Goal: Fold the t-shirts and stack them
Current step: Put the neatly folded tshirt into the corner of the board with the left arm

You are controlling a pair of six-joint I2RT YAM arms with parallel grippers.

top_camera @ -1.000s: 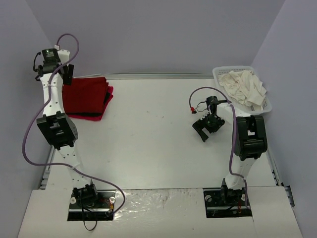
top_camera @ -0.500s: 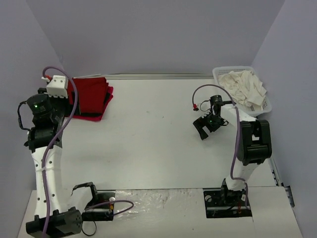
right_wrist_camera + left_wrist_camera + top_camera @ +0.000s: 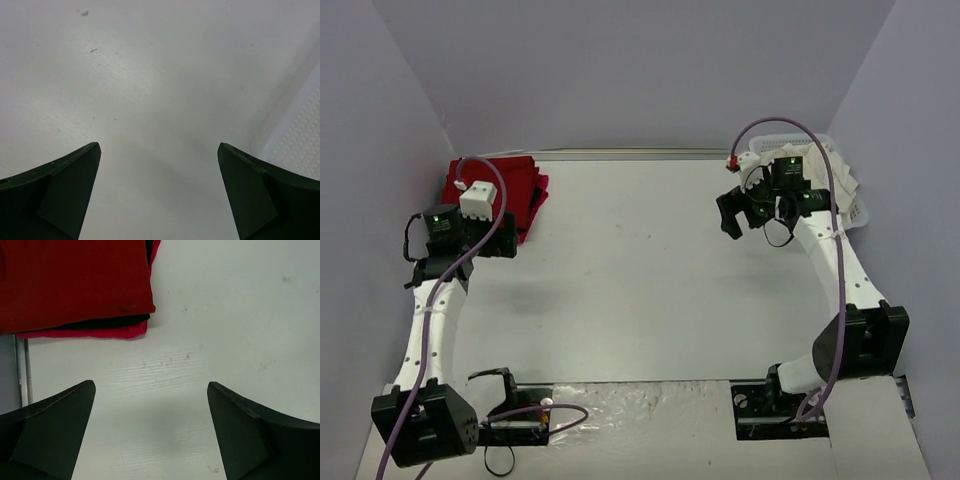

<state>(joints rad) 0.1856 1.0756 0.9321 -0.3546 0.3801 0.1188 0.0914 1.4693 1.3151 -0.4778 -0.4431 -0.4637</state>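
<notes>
A folded stack of t-shirts [image 3: 515, 185] lies at the table's far left. In the left wrist view a dark red shirt [image 3: 75, 285] is on top, with a black one [image 3: 112, 322] and a bright red one [image 3: 100, 333] under it. My left gripper [image 3: 503, 243] [image 3: 150, 387] hangs open over bare table just in front of the stack, holding nothing. Cream-white t-shirts [image 3: 843, 180] lie crumpled in the white basket [image 3: 861, 212] at the far right, partly hidden by my right arm. My right gripper [image 3: 730, 210] [image 3: 159, 150] is open and empty over the table, just left of the basket.
The basket's white perforated wall [image 3: 300, 145] shows at the right edge of the right wrist view. A metal rail [image 3: 20, 370] runs along the table's left edge beside the stack. Grey walls close in the back and both sides.
My left arm drew back from the stack toward the near side, and its jaws opened wider. My right arm swung from mid-table up toward the basket, jaws staying open.
</notes>
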